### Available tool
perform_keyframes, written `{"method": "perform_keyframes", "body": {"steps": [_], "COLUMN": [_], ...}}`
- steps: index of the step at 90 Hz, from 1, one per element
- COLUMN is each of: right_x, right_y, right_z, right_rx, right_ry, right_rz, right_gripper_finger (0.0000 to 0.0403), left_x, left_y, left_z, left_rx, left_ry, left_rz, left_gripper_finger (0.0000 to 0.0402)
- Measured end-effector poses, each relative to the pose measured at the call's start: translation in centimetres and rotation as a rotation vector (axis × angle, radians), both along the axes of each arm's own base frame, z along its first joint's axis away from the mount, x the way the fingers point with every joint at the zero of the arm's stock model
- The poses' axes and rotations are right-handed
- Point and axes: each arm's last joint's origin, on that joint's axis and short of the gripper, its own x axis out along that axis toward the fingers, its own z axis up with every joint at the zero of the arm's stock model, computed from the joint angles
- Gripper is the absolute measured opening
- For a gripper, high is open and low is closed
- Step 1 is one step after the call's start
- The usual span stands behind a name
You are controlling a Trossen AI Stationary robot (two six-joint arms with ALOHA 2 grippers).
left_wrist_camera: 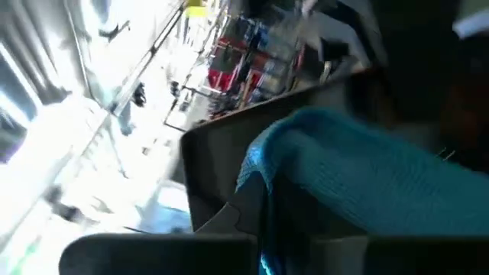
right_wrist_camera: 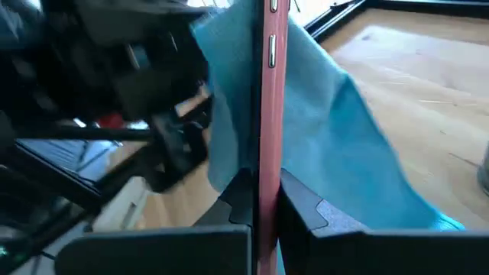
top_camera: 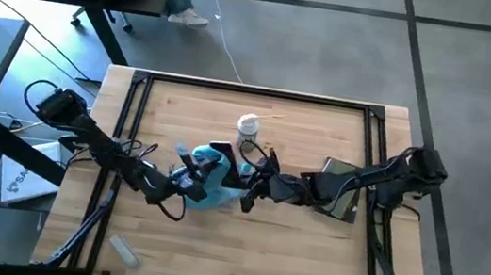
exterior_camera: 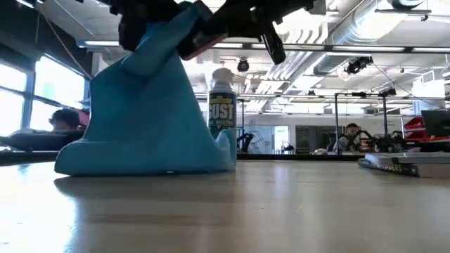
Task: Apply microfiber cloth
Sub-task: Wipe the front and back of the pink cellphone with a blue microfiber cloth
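The teal microfiber cloth is bunched at the table's middle; its top is raised and its lower folds rest on the wood. My left gripper is shut on the cloth's upper part. My right gripper comes from the right and is shut on a thin dark phone with a pink-red edge, held against the cloth. In the left wrist view the cloth lies over the phone's dark face. My left gripper pinches an upper fold of the cloth between its two fingers, coming from the table's left; how many layers, I cannot tell. The cloth hangs below the hold, spread wide at its base on the table. My right gripper pinches the phone across its two flat faces, near one end, between its two fingers, coming from the table's right. The phone stands edge-on, lifted clear of the table, with the cloth draped against it.
A spray can labelled DUST stands just behind the cloth. A small stack of books lies under the right arm. A small white object lies near the front left. Bare wood shows across the near side.
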Motion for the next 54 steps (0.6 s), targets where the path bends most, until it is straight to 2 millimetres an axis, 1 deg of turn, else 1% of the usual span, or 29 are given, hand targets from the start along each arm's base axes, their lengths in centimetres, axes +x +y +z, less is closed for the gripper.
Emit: {"method": "perform_keyframes", "body": {"steps": [9, 16, 27, 36, 45, 54], "right_x": [0.0, 0.0, 0.1, 0.1, 0.1, 0.1], "right_y": [0.1, 0.1, 0.0, -0.2, -0.3, -0.1], "right_z": [-0.1, -0.1, -0.1, -0.2, -0.3, -0.1], "right_rx": [0.051, 0.078, 0.1, 0.112, 0.119, 0.122], "right_ry": [-0.002, -0.003, -0.006, 0.006, 0.008, -0.013], "right_rz": [0.013, 0.009, 0.016, 0.039, 0.047, 0.044], "right_gripper_finger": [0.0, 0.0, 0.0, 0.0, 0.0, 0.0], "left_x": [0.6, 1.0, 1.2, 1.4, 1.5, 1.5], "left_y": [-0.3, -0.7, -1.8, -2.2, -2.0, -1.6], "left_z": [-0.8, -1.6, -3.0, -3.8, -3.9, -3.2], "left_rx": [0.114, 0.185, 0.294, 0.387, 0.407, 0.379], "left_ry": [0.11, 0.18, 0.277, 0.358, 0.379, 0.337], "left_rz": [-0.009, -0.051, -0.145, -0.151, -0.129, -0.092], "left_gripper_finger": [0.0, 0.0, 0.0, 0.0, 0.0, 0.0]}}
